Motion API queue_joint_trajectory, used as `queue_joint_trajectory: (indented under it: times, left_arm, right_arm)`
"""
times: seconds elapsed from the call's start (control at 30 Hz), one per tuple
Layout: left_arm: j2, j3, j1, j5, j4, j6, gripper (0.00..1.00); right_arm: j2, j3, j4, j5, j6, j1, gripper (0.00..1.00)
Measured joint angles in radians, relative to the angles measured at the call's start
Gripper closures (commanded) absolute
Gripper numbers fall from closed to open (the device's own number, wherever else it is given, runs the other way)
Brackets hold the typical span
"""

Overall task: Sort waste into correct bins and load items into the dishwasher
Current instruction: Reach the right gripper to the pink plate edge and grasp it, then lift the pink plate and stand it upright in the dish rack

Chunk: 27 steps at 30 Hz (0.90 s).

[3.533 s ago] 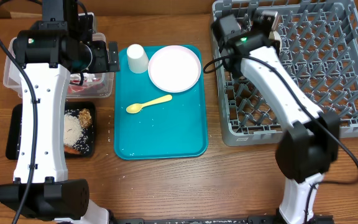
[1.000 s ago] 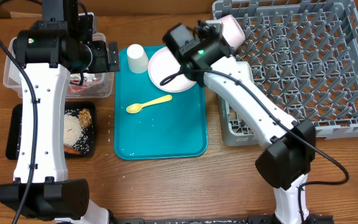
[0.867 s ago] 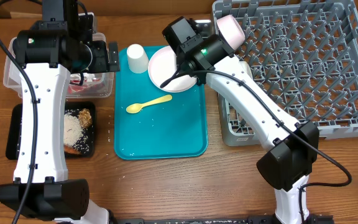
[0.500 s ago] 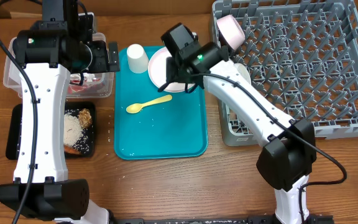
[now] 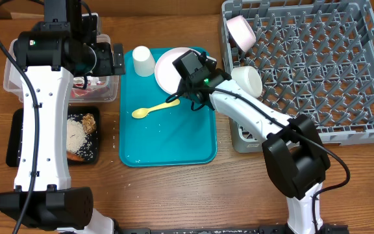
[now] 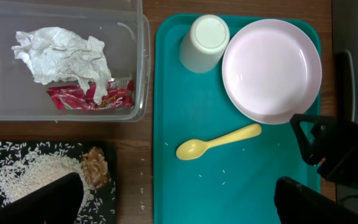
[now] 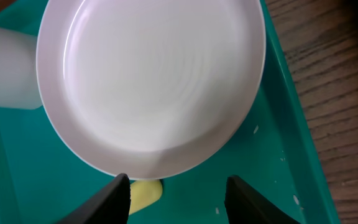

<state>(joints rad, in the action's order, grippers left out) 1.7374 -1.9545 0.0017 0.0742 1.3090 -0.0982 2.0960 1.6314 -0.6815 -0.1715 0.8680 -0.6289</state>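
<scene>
The round pale plate (image 5: 169, 65) lies at the back of the teal tray, with the white cup (image 5: 143, 61) upside down to its left and the yellow spoon (image 5: 154, 108) in front. My right gripper (image 5: 187, 97) is open and empty, low over the plate's near rim (image 7: 148, 81) and the end of the spoon's handle (image 7: 145, 193). Two white bowls (image 5: 241, 31) (image 5: 247, 81) stand in the left part of the grey rack (image 5: 323, 71). My left gripper (image 6: 179, 205) is wide open and empty, high over the tray's left side.
The clear tub (image 6: 138, 74) holds the napkin (image 6: 61, 53) and the red wrapper (image 6: 89, 98). The black tray (image 6: 114, 180) holds rice (image 6: 36, 174) and brown bits (image 6: 94, 169). Loose grains lie on the teal tray (image 6: 229, 199) and on the wood beside it.
My right arm has swung from the rack's left corner across to the teal tray and come down over the plate's near rim. The left arm has not moved.
</scene>
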Motion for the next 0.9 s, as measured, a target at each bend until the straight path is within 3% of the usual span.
queue_joint_trajectory:
  times: [0.43,0.77,0.9]
  left_arm:
    - [0.000,0.000,0.000,0.000,0.000,0.000,0.00]
    - [0.000,0.000,0.000,0.000,0.000,0.000,0.00]
    - [0.000,0.000,0.000,0.000,0.000,0.000,0.00]
  right_arm:
    - [0.117,-0.004,0.038,0.026,0.105,0.032,0.49]
    - [0.117,-0.003,0.002,0.068,0.101,0.062,0.80]
    - [0.117,-0.002,-0.024,0.083,0.097,0.063,0.88]
